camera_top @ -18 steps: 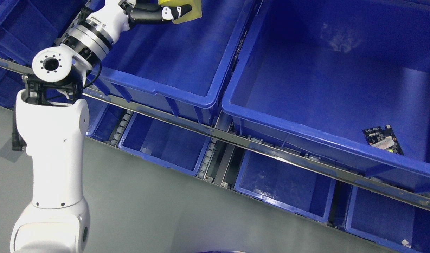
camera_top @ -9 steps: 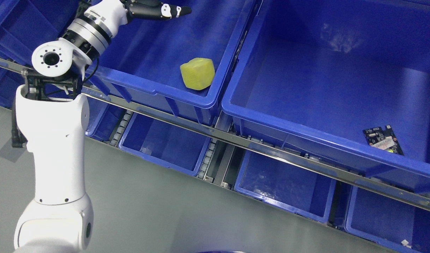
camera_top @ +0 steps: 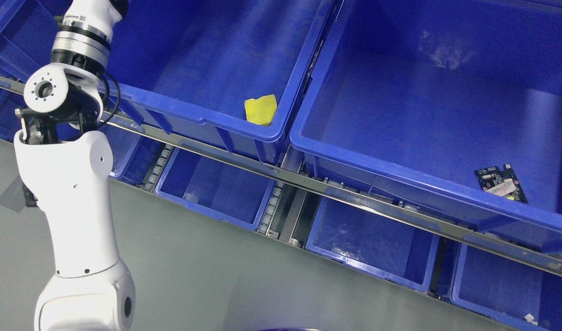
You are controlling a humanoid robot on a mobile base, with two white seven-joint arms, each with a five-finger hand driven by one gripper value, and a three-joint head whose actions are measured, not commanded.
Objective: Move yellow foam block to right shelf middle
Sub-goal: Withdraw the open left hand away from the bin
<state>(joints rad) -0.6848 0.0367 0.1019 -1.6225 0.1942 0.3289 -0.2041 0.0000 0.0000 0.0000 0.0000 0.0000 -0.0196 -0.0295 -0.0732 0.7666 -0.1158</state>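
The yellow foam block (camera_top: 261,110) lies inside a blue bin (camera_top: 207,120) on the shelf's upper row, in the bin's near right corner, partly hidden behind its front rim. My left arm (camera_top: 74,193) rises along the picture's left side, and its wrist runs out past the top edge, so the hand itself is out of view. Nothing touches the block. No right arm shows.
A larger blue bin (camera_top: 400,172) to the right holds a dark circuit board (camera_top: 500,183) near its front right. Below the metal shelf rail (camera_top: 345,193) stand several smaller blue bins (camera_top: 372,271). Grey floor lies in the foreground.
The left hand let go of the yellow block, which fell and settled in the bin's near right corner. The arm swung back to the left and the hand left the picture.
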